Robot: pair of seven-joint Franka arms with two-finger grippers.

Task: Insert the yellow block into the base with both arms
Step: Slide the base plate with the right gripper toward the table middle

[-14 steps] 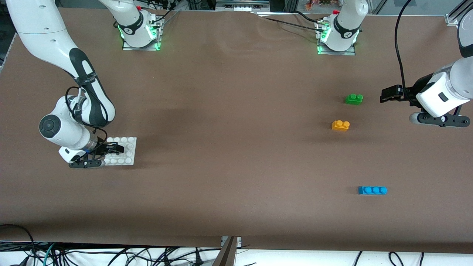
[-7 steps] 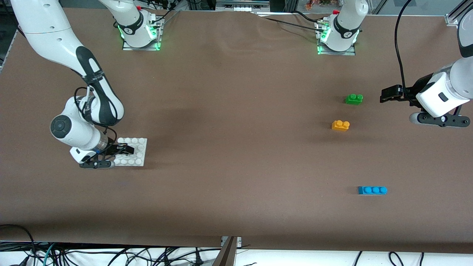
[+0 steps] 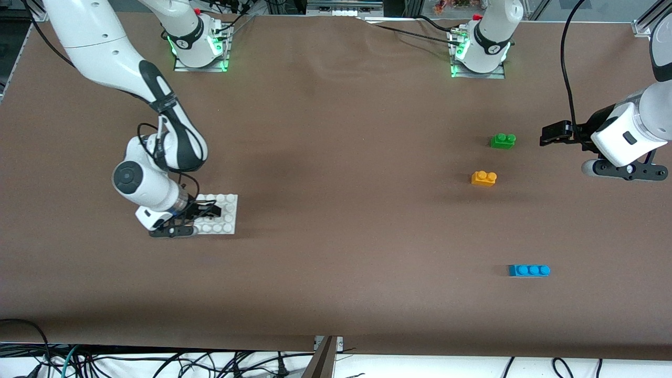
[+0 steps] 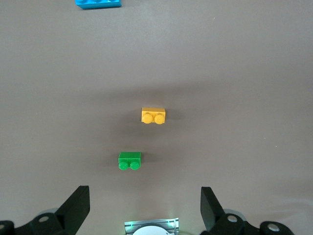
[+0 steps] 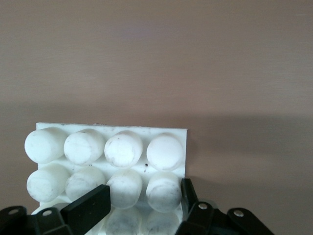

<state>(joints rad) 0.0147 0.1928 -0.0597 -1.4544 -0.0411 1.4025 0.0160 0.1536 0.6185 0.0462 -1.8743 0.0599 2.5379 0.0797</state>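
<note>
Item: brown counter (image 3: 336, 220) with four toy pieces. Right gripper (image 3: 206, 211) clamped on the edge of the white studded base (image 3: 224, 216), its fingers either side of a row of studs, at the right arm's end of the counter. Left gripper (image 3: 548, 135) wide open and empty, waiting in the air beside the green brick (image 3: 503, 140). Yellow block (image 3: 483, 178) loose on the counter, near the left gripper, well apart from the base and the right gripper. Blue brick (image 3: 529, 270) lies nearer the front camera than the yellow block. Risks: the edge grip is shallow, so the base may tilt or slip; the left gripper may take the green brick, which lies closest to it.
</note>
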